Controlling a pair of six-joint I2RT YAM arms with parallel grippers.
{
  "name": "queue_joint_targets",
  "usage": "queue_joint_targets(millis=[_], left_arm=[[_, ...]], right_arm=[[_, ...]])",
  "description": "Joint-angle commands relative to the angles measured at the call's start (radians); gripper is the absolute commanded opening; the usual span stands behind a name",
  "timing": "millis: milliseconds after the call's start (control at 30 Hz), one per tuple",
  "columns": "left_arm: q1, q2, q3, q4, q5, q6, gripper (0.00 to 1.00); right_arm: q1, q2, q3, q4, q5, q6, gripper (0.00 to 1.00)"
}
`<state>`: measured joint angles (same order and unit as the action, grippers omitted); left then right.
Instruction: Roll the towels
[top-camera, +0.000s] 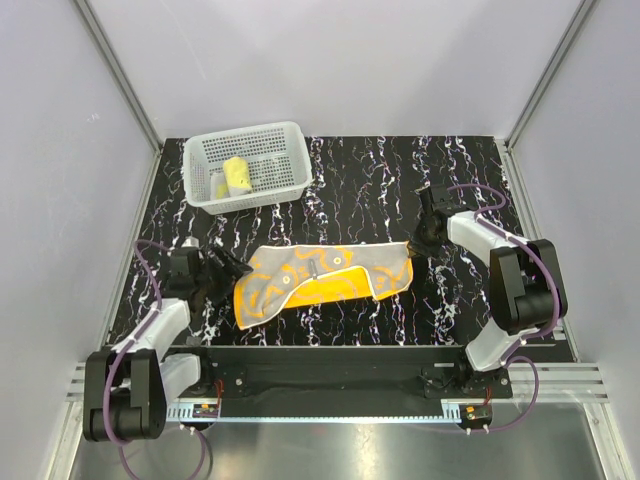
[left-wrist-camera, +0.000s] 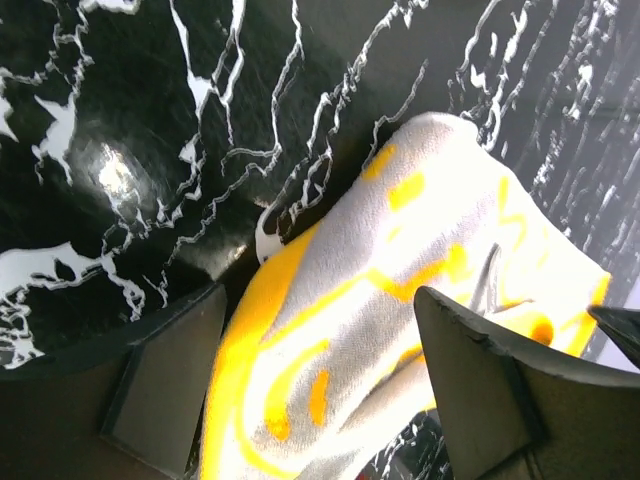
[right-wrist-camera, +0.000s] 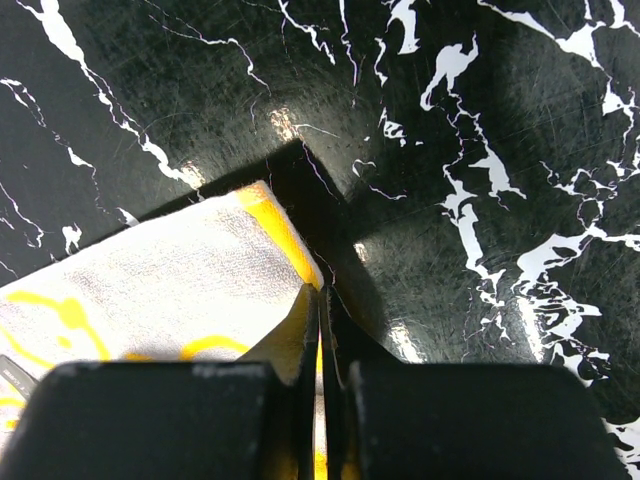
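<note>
Orange towel (top-camera: 320, 278), soft and light, lies spread on the table (top-camera: 400, 180), so hold it by its ends: your right gripper (right-wrist-camera: 322, 325) is clamped on 1 edge, your left gripper (left-wrist-camera: 318, 340) gapes wide astride the other.

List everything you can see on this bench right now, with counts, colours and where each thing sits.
orange towel: one, bright orange with a paler back, laid out across the middle of the table
yellow towel: one, pale yellow, bundled inside the basket
basket: one, white mesh plastic, far left of the table
table: one, black with white marbling
walls: pale grey, around the table
left claw: one, dark, open, straddling the orange towel's left end
right claw: one, dark, shut on the orange towel's right end
</note>
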<state>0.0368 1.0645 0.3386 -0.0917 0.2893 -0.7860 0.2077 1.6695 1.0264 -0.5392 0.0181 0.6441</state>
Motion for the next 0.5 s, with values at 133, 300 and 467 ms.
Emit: queue_joint_targets(millis=[133, 300, 467], left_arm=[[-0.002, -0.051, -0.125, 0.061, 0.113, -0.048, 0.73], [-0.002, -0.07, -0.081, 0.149, 0.129, -0.057, 0.35], [-0.002, -0.11, 0.003, 0.107, 0.106, -0.033, 0.12]], right_arm=[[-0.005, 0.01, 0.006, 0.005, 0.014, -0.017, 0.0], [-0.007, 0.003, 0.0, 0.005, 0.009, -0.018, 0.0], [-0.007, -0.007, -0.002, 0.004, 0.008, -0.02, 0.0]])
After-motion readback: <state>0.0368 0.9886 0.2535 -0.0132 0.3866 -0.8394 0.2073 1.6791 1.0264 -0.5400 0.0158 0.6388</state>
